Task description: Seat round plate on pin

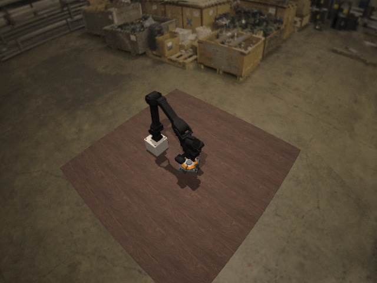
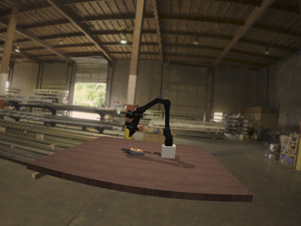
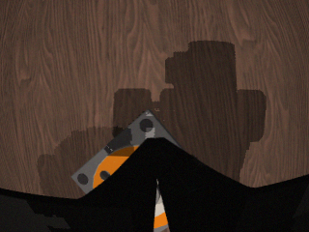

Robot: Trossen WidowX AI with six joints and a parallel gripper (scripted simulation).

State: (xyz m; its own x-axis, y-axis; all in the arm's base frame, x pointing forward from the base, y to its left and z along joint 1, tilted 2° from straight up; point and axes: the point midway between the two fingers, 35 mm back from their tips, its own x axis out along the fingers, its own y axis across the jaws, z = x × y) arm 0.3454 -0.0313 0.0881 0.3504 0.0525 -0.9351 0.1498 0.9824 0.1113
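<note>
The round plate, orange with a pale middle [image 1: 187,167] [image 2: 132,149] [image 3: 112,164], sits around the post [image 1: 189,162] on the dark grey square base [image 2: 136,153] [image 3: 160,128]. In the exterior view it looks slightly tilted, with a gap above the base at the left. A small orange tab [image 2: 135,147] stands out at its far side there. A dark round spot [image 3: 104,174] shows in the orange ring in the wrist view. I cannot make out the pin. My black gripper [image 2: 130,136] [image 3: 155,144] is shut and empty, above the plate without touching it. Its fingers hide much of the plate in the wrist view.
The arm stands on a white block [image 1: 156,147] [image 2: 168,151] beside the base, on a brown wooden table top [image 1: 170,219] [image 2: 155,175] [image 3: 72,63]. The arm's shadow falls over the base and the table around it. Crates stand on the floor far behind.
</note>
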